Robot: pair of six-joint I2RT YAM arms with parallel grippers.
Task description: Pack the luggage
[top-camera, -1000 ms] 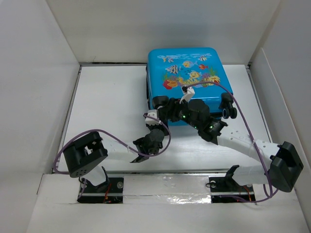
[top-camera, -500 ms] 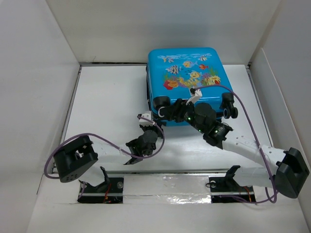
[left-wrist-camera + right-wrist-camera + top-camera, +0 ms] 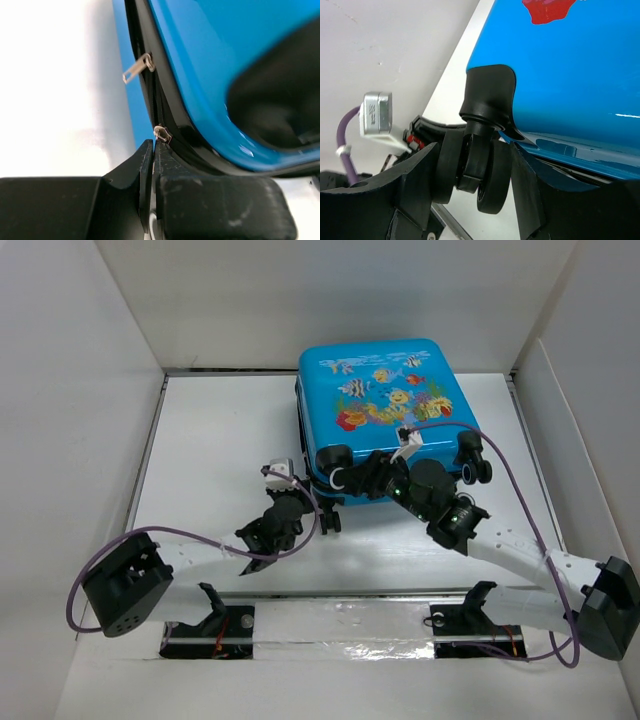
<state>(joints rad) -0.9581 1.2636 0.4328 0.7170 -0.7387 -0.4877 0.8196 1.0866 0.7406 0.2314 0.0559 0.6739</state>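
Blue fish-print luggage (image 3: 385,390) lies closed on the white bench (image 3: 220,430). At the luggage's near-left corner, the left claw (image 3: 153,146) is pressed fully closed, tips against a zipper pull (image 3: 161,133). The right claw (image 3: 477,167), about half open, grips the luggage's near black wheel (image 3: 494,187).

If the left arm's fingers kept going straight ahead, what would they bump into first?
The little metal zipper pull on the edge of the blue suitcase, right at the tips of the shut left fingers. They may already touch it; depth is hard to tell.
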